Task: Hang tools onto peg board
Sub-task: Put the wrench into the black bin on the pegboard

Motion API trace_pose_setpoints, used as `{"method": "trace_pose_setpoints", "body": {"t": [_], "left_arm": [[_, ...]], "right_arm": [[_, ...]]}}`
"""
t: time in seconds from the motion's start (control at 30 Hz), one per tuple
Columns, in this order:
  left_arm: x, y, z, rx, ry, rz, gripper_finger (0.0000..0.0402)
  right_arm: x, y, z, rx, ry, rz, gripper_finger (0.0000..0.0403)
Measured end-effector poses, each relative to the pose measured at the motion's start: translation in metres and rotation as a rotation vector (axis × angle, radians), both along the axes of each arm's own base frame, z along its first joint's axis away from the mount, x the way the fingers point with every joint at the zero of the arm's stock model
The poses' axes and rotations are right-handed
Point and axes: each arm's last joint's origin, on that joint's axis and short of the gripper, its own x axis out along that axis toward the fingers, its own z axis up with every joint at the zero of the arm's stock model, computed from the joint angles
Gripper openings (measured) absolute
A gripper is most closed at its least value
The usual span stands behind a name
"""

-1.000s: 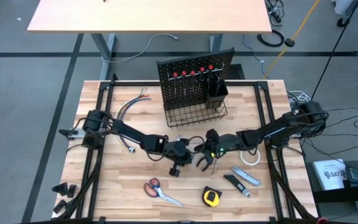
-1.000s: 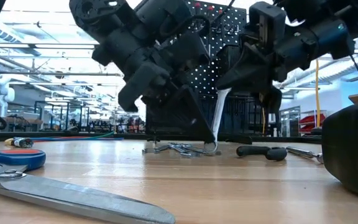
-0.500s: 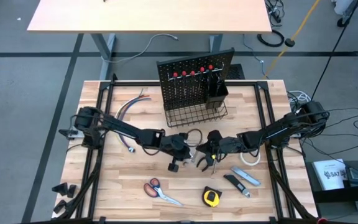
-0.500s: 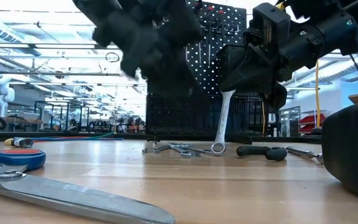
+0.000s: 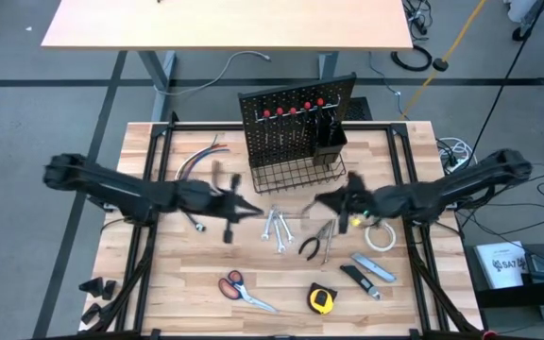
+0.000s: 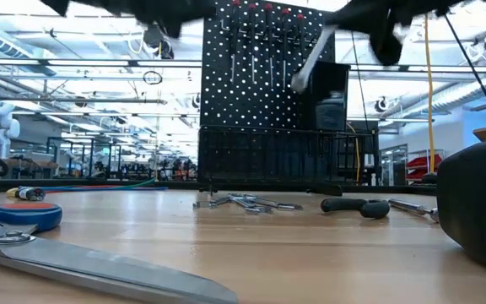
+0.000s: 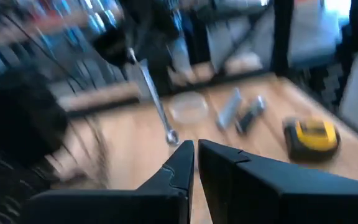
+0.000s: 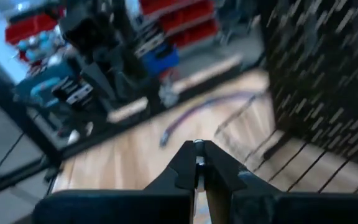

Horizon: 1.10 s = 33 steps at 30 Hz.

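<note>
A black peg board stands upright at the far middle of a wooden table, with red-handled screwdrivers hung along its top and a wire basket at its base. The right gripper, raised just right of the basket, has its fingers pinched on a silver wrench that hangs free in front of the board. The left gripper (blurred) hovers left of the basket, fingers nearly together and holding nothing. Loose wrenches and pliers lie between the arms; orange-handled scissors, a yellow tape measure and a utility knife lie nearer.
</note>
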Motion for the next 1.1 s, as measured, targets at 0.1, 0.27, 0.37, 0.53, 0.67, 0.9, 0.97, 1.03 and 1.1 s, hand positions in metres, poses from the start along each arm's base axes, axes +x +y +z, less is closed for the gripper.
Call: {"method": "trace_pose_setpoints", "body": {"t": [0.1,0.27,0.37,0.53,0.67,0.9,0.97,1.03,1.1], "left_arm": [[-0.022,0.003,0.028,0.000,-0.135,0.002,0.0030],[-0.045,0.006,0.045,-0.008,-0.192,0.001,0.0030],[-0.046,0.007,0.042,-0.003,-0.158,0.014,0.0030],[-0.044,0.009,0.028,0.013,-0.089,0.101,0.0030],[-0.045,0.011,0.016,0.023,-0.057,0.134,0.0030],[-0.046,0.017,-0.002,-0.020,-0.021,0.168,0.0030],[-0.046,0.019,-0.002,-0.029,-0.021,0.181,0.0030],[-0.046,0.021,-0.002,-0.045,-0.023,0.191,0.0030],[-0.046,0.021,-0.002,-0.046,-0.023,0.195,0.0030]], "right_arm": [[-0.019,-0.007,0.042,-0.077,-0.027,-0.064,0.0005],[-0.044,-0.020,0.106,-0.214,0.025,-0.237,0.0005],[-0.051,-0.029,0.131,-0.259,0.069,-0.339,0.0005],[-0.049,-0.041,0.149,-0.294,0.139,-0.423,0.0005],[-0.041,-0.052,0.147,-0.301,0.184,-0.485,0.0004],[-0.017,-0.073,0.130,-0.291,0.303,-0.492,0.0004],[-0.010,-0.079,0.125,-0.287,0.332,-0.495,0.0004],[-0.004,-0.084,0.121,-0.287,0.359,-0.512,0.0004],[0.000,-0.089,0.118,-0.282,0.376,-0.514,0.0004]]}}
